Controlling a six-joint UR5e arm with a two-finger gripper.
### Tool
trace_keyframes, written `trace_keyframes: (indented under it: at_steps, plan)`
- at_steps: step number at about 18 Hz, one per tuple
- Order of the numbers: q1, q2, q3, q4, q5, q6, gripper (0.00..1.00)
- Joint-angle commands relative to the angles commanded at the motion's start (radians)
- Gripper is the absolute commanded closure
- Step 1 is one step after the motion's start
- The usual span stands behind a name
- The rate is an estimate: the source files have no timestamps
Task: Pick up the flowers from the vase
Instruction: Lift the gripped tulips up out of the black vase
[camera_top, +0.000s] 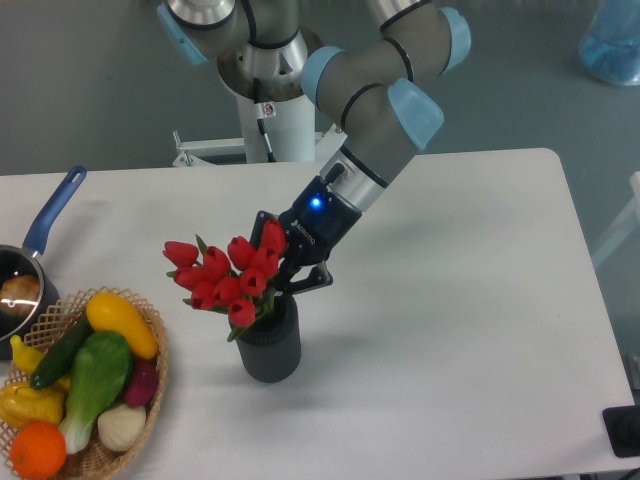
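White bench (450, 300), grey floor behind. Flowers (226, 275) tilted left above vase (269, 345), stems at vase mouth. End effector (286, 283) clamped on flowers' stems. Wicker basket (150, 395) of produce front left, saucepan (30, 260) at left edge.

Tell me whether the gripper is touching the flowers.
Touching. The fixed camera shows the gripper closed on the flowers just above the vase mouth, behind the buds.
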Motion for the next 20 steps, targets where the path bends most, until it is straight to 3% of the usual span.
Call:
trace_keyframes:
  at_steps: [14, 20]
  plan:
    - [-0.006, 0.067, 0.043, -0.002, -0.071, -0.141, 0.74]
    - [-0.002, 0.127, 0.052, -0.002, -0.074, -0.241, 0.74]
